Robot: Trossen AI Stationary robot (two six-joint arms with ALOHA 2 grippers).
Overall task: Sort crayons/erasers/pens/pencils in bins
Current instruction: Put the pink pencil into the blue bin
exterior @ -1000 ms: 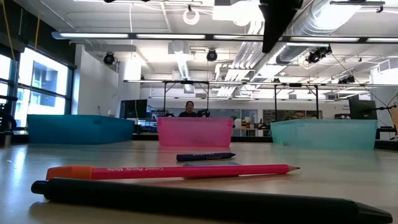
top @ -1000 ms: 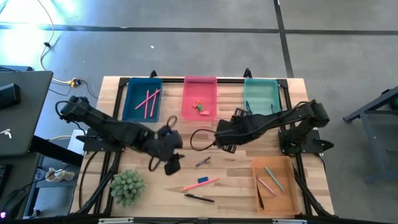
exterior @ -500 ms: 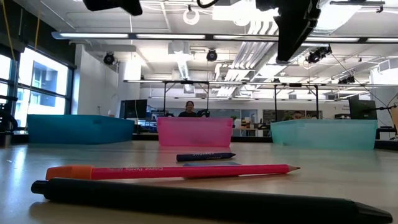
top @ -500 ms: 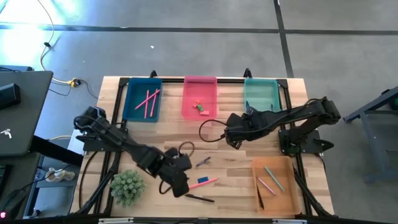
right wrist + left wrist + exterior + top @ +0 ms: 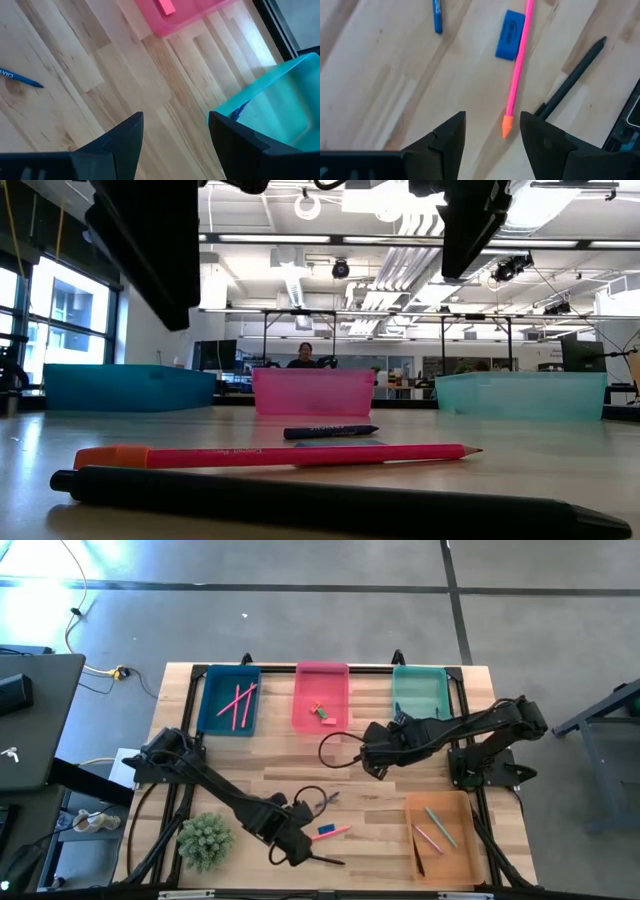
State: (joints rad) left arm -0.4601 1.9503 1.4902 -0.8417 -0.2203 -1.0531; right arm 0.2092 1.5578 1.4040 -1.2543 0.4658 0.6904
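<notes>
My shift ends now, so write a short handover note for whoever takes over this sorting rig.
Left claw: open, empty, hovering over the pink pencil near the front edge.
Right claw: open, empty, waiting between the pink bin and teal bin.
Done: sticks lie in the blue bin and orange bin; erasers in the pink bin.
Left: pink pencil, blue eraser, blue crayon, black pen on the table.

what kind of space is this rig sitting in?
Looks like a large open lab or workshop, not a home. The low view shows exposed ceiling ducts, strip lights and monitors on benches behind the wooden table; the high view shows bare concrete floor.
</notes>
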